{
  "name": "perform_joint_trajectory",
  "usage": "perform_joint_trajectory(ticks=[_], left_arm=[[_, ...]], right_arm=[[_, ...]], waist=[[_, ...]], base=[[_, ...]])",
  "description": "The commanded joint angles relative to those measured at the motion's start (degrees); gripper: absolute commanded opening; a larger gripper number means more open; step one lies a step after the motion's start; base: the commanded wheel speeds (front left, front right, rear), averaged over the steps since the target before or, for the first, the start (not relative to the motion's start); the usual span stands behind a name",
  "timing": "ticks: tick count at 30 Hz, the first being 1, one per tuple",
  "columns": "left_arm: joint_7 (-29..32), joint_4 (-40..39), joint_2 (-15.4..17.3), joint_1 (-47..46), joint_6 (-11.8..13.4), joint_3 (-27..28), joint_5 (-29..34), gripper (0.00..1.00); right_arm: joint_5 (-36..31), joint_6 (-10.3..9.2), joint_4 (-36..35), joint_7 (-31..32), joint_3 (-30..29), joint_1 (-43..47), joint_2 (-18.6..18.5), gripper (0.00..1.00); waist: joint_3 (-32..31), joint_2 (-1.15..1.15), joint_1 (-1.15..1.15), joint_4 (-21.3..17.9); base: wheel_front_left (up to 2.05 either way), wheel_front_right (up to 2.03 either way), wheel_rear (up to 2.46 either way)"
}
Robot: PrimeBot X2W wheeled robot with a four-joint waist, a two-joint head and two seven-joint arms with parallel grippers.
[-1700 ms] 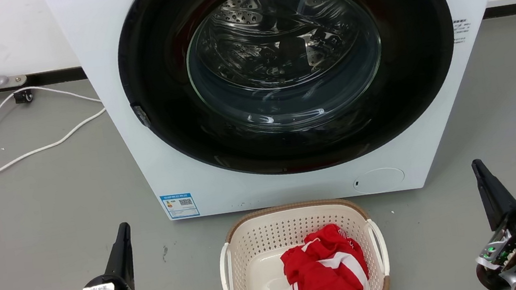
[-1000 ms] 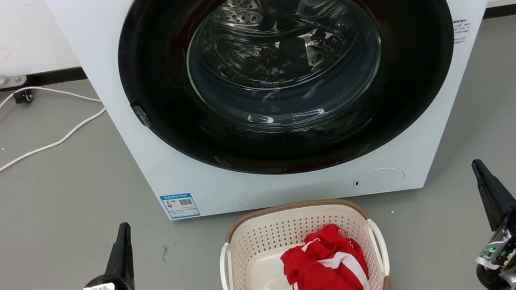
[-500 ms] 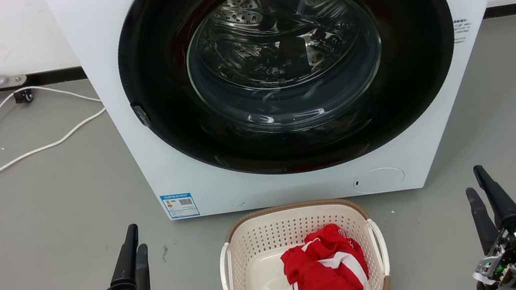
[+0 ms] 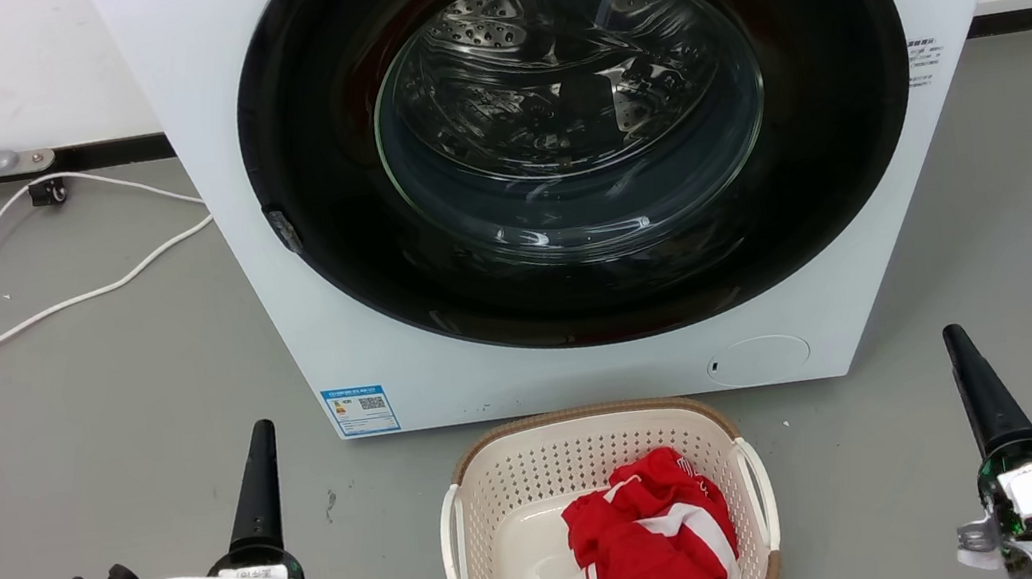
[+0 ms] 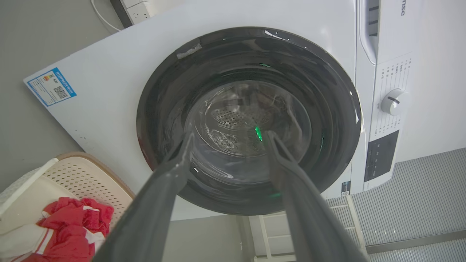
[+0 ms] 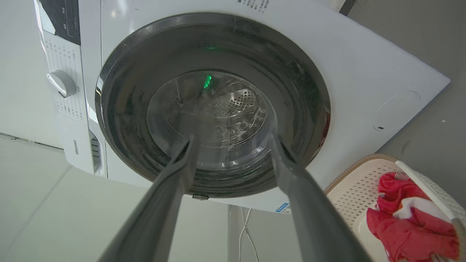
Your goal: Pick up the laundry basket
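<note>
The laundry basket [image 4: 594, 412] is sitting ungrasped, lower centre. Left gripper [image 4: 260, 447] and right gripper [image 4: 956, 347] are hovering in the lower corners, fingers apart.

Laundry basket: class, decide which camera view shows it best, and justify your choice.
The head view: the laundry basket appears almost whole, with both white handles and the red garment inside. The wrist views crop it to one corner, lower left and lower right respectively.
</note>
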Motion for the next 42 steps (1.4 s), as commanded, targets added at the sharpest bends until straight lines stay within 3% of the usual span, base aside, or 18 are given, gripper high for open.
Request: perform_joint_trajectory(ticks=[1,9,16,42], left_arm=[[-0.6,-1.5,0.1,-1.2,0.0,-0.1,2.8,1.0],[-2.3,-3.0,0.1,-1.5,1.2,-1.4,14.0,1.0],[-3.7,-3.4,0.1,-1.4,2.5,-2.6,23.2,1.0],[-8.2,-2.2,0.1,-1.6,4.1,-5.2,45.6,1.0]], right_arm=[[-3.5,0.01,-1.6,-0.6,0.1,-0.6,-0.1,1.0],[-18.0,0.01,-3.2,-2.4,0.7,0.1,0.0,1.0],[-26.7,0.01,-4.5,-3.4,1.3,0.7,0.0,1.0],[-48.0,0.01,-8.3,-4.8,2.0,3.0,0.1,1.0]], waist=[[0.0,0.0,0.0,0.0],[0.0,0.0,0.0,0.0],[-0.1,0.0,0.0,0.1],[-0.2,0.0,0.0,0.6]], base=[[0.0,0.0,0.0],[0.0,0.0,0.0],[0.0,0.0,0.0],[0.0,0.0,0.0]])
